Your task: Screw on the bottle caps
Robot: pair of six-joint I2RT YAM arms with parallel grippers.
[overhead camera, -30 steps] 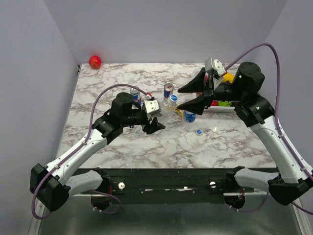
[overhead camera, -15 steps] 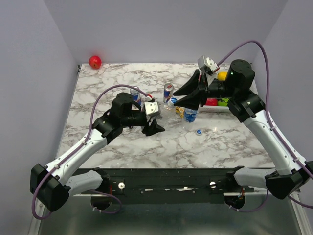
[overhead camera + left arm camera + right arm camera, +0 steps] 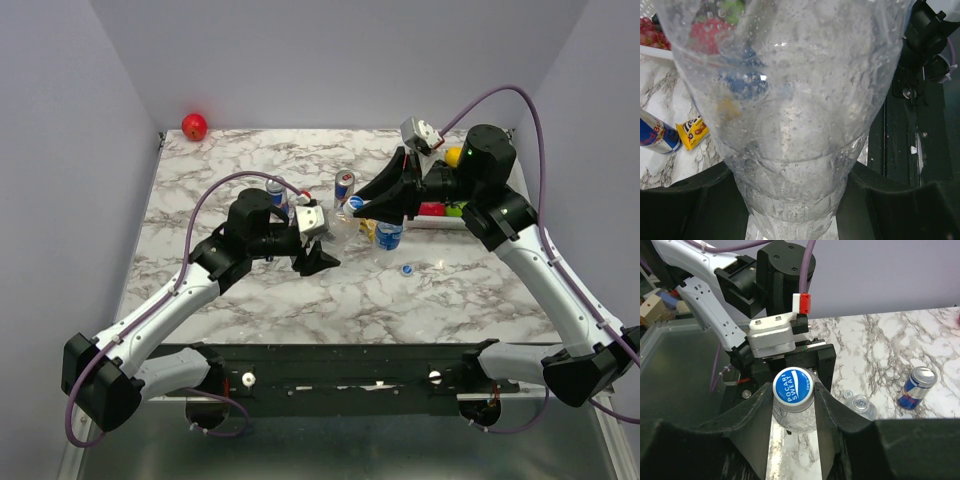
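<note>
My left gripper (image 3: 322,245) is shut on the body of a clear bottle (image 3: 340,228), which fills the left wrist view (image 3: 790,100) with the black fingers (image 3: 685,205) on both sides. A blue cap (image 3: 793,383) printed POCARI SWEAT sits on this bottle's neck. My right gripper (image 3: 793,390) is shut on that cap from the side, and its fingers (image 3: 752,415) touch the cap on both sides; it also shows in the top view (image 3: 358,206). A second bottle (image 3: 861,405) stands open with no cap on it. A loose blue cap (image 3: 407,268) and a whitish cap (image 3: 440,265) lie on the table.
A labelled bottle (image 3: 388,237) stands right of the held one. Two blue-and-silver cans (image 3: 343,185) (image 3: 275,193) stand behind. A yellow snack packet (image 3: 692,132) lies nearby. A white tray (image 3: 470,222) of toy fruit is at the right, a red ball (image 3: 194,126) in the far left corner.
My right gripper has closed from wide open onto the blue cap. The left arm has kept the bottle in place.
</note>
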